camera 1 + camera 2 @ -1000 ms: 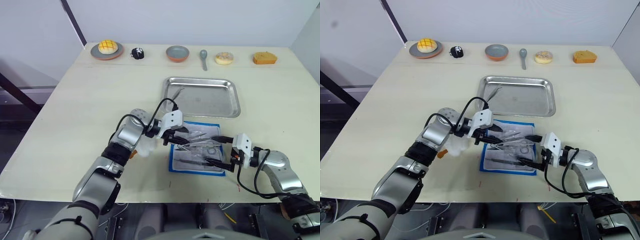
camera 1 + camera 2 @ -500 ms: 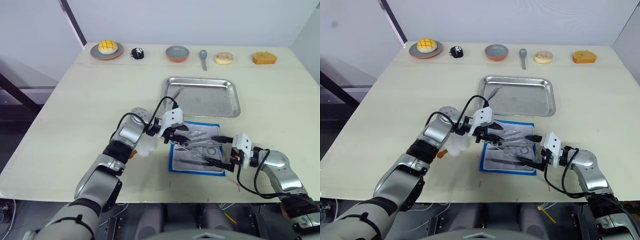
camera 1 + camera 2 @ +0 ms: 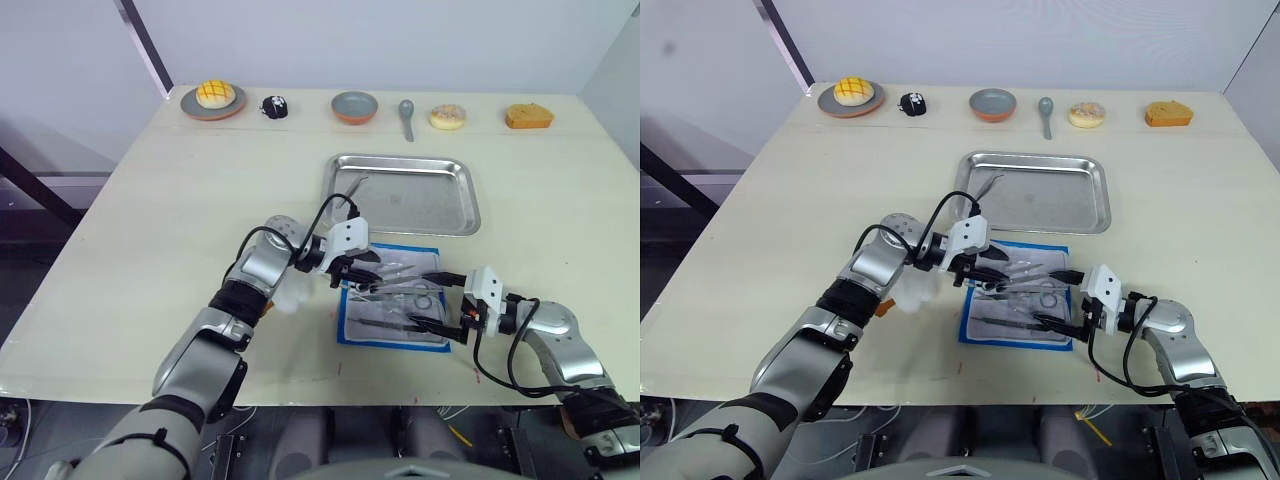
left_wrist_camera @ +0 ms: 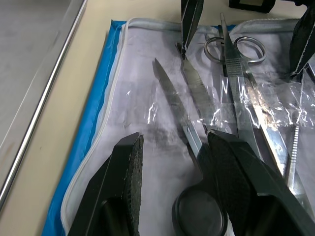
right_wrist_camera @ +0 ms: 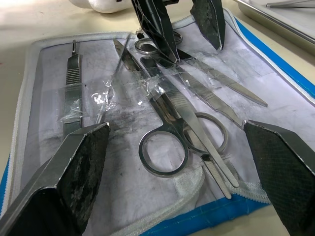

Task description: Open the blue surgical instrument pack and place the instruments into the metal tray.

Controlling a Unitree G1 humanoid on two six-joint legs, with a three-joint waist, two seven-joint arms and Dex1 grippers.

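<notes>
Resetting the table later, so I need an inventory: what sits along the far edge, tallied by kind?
Food pieces: 3 (bun, doughnut, cake slice)
Dishes: 2 (plate, bowl)
Spoon: 1
Small black object: 1
Total: 7

The left pincer (image 3: 364, 277) edged slightly toward the worktop's far edge over the blue surgical instrument pack (image 3: 392, 296); nothing else shifted.
</notes>
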